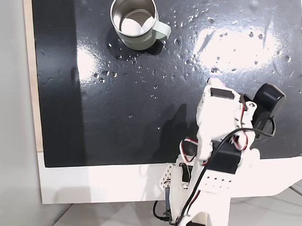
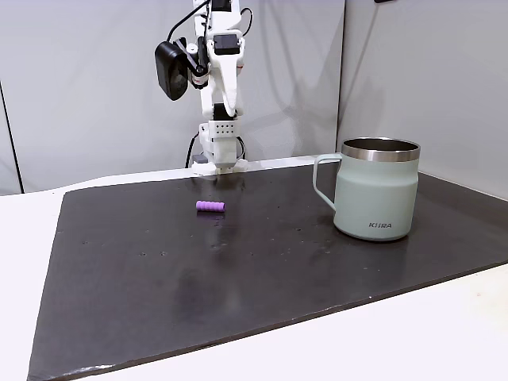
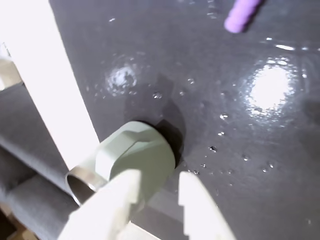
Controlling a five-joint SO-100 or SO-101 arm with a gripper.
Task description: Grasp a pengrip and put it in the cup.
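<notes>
Here, in the wrist view, the gripper (image 3: pixel 160 192) hangs empty with its jaws parted at the lower centre, while the purple pengrip (image 3: pixel 242 15) lies on the black mat (image 3: pixel 250 150) at the upper right, its long axis slanting toward the top edge, apart from the sage-green mug (image 3: pixel 135 157).

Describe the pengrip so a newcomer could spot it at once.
Start at the black mat covering the white table. In a fixed view, the pengrip lies flat on it, in front of the arm's base and left of the sage-green mug. It is the sole purple item: a tiny ridged cylinder, far smaller than the mug.
</notes>
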